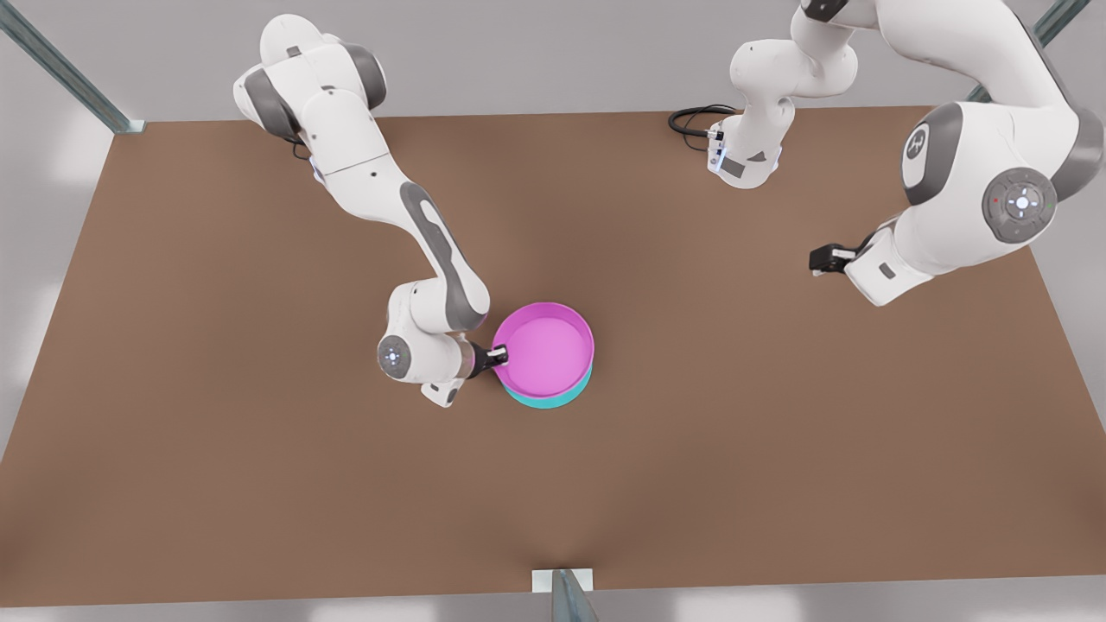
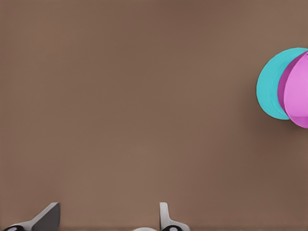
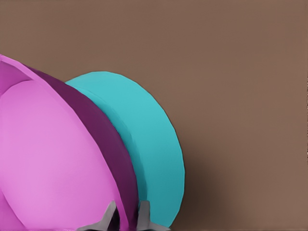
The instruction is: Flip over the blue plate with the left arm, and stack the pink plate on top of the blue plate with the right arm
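Note:
The pink plate (image 1: 549, 345) is held rim-up above the blue plate (image 1: 544, 399), whose turquoise edge peeks out beneath it near the table's middle. My right gripper (image 1: 499, 352), on the arm at the front view's left, is shut on the pink plate's rim. In the right wrist view its fingertips (image 3: 110, 216) straddle the pink plate (image 3: 48, 163), with the blue plate (image 3: 144, 139) behind. My left gripper (image 1: 821, 257) waits open above the table at the front view's right. In the left wrist view, the left gripper (image 2: 106, 219) is empty; the blue plate (image 2: 272, 86) and pink plate (image 2: 298, 91) lie far off.
The brown table (image 1: 259, 475) stretches wide around the plates. A black cable (image 1: 691, 117) coils at the far edge by an arm's base. A metal post (image 1: 566, 592) stands at the near edge, and slanted frame bars (image 1: 69, 73) flank the far corners.

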